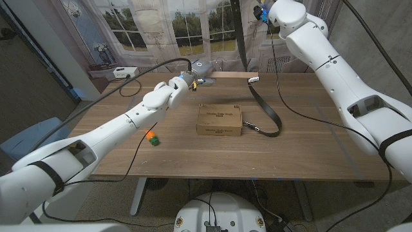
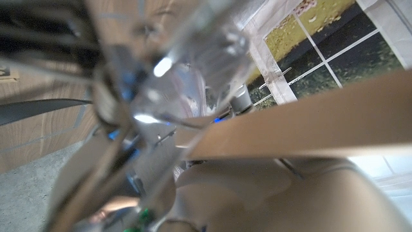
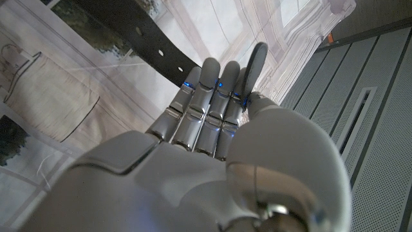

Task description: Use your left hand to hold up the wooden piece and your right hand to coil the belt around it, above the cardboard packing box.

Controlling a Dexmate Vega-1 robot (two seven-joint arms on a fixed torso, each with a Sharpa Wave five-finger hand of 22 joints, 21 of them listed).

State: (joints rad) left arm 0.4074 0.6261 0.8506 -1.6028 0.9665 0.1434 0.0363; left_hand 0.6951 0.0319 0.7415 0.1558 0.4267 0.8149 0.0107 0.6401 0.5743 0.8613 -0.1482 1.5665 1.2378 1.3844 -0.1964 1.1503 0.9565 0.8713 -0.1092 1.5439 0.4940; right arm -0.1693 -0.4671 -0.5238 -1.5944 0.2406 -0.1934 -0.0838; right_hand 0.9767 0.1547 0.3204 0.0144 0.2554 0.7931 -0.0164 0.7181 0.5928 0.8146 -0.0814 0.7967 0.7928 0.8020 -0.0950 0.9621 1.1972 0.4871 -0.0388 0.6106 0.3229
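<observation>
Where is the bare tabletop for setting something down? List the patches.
Bare table spreads right of the belt, and along the near edge before the cardboard box. Crowded: around the box, belt loop beside it, small blocks to its left.

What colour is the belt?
Black belt, seen best in the head view.

wooden table (image 1: 309, 151) on grey floor (image 1: 26, 145), printed window-scene backdrop (image 1: 161, 29) behind, grey perforated panels (image 3: 360, 109) at side
</observation>
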